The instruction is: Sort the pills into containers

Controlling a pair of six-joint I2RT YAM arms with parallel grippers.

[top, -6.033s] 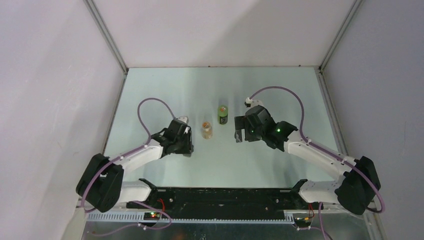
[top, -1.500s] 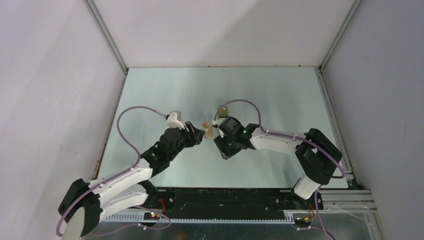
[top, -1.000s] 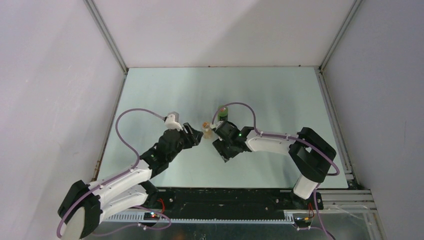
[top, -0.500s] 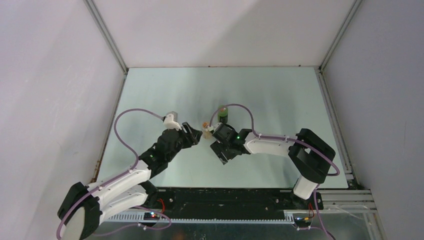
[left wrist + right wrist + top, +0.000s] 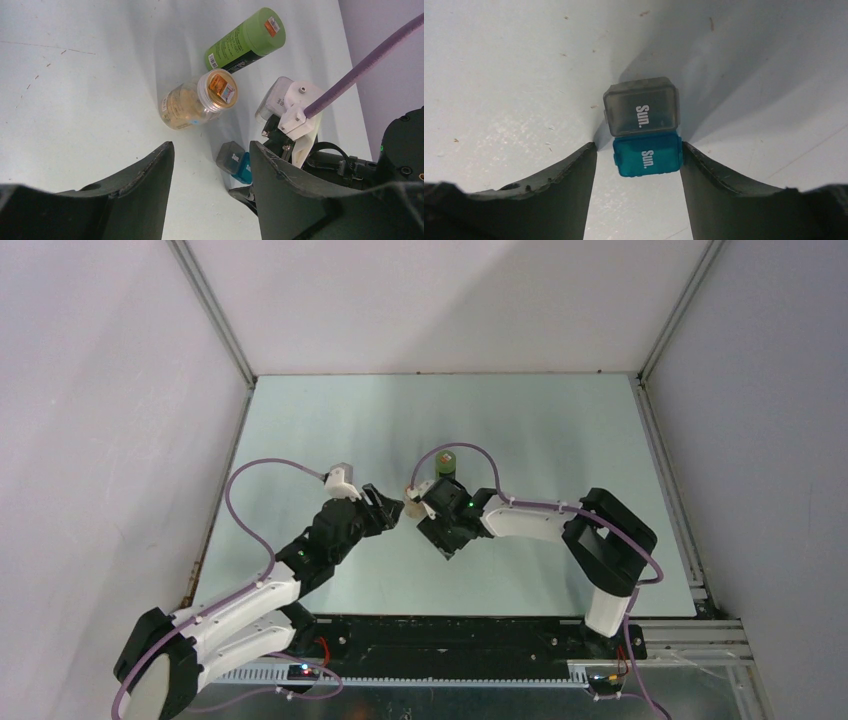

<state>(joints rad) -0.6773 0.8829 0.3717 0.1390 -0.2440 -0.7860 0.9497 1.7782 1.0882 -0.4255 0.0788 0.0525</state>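
Two containers stand mid-table: a lime-green bottle with a dark band (image 5: 445,462) (image 5: 245,40) and a pale beige bottle with an orange top (image 5: 411,502) (image 5: 197,102). My left gripper (image 5: 390,512) (image 5: 210,150) is open just left of the beige bottle, holding nothing. My right gripper (image 5: 443,543) (image 5: 638,150) points down at the table, open, its fingers on either side of a teal pill box (image 5: 648,154) (image 5: 244,169) marked "Sun.". The right finger is at the box's edge and a gap shows on the left. A grey "Sun." box (image 5: 641,112) (image 5: 231,156) adjoins it. No loose pills are in view.
The right arm's white wrist fitting (image 5: 290,110) and purple cable (image 5: 370,55) sit close beside the bottles. Metal frame rails (image 5: 215,320) and grey walls enclose the pale table (image 5: 560,420).
Over the last seconds both arms came in to the middle. In the last second the right gripper slid left, close beside the beige bottle; the left gripper barely moved.
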